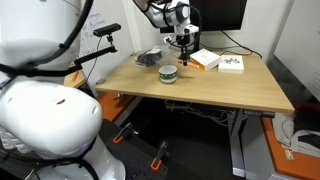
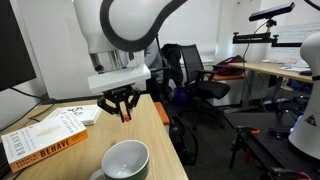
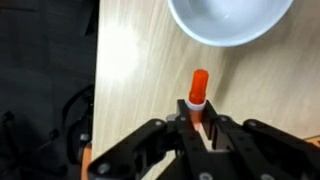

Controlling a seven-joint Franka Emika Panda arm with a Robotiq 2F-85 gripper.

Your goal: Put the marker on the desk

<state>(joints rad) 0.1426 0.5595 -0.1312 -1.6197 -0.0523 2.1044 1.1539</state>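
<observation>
Fingers (image 3: 176,138) clamped on marker (image 3: 198,88), above desk (image 3: 140,70). Risk: released high, marker bounces, rolls off nearby desk edge or strikes cup (image 3: 232,20).

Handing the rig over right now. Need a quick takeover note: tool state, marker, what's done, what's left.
Tool: shut on the marker, whose orange-red end sticks out past the fingertips.
Where: above the desk near its edge, beside the white cup; a book lies further in.
Done: marker gripped and carried over the wood top.
Left: lower it, open the tool, leave the marker lying on the desk, pull back.
</observation>
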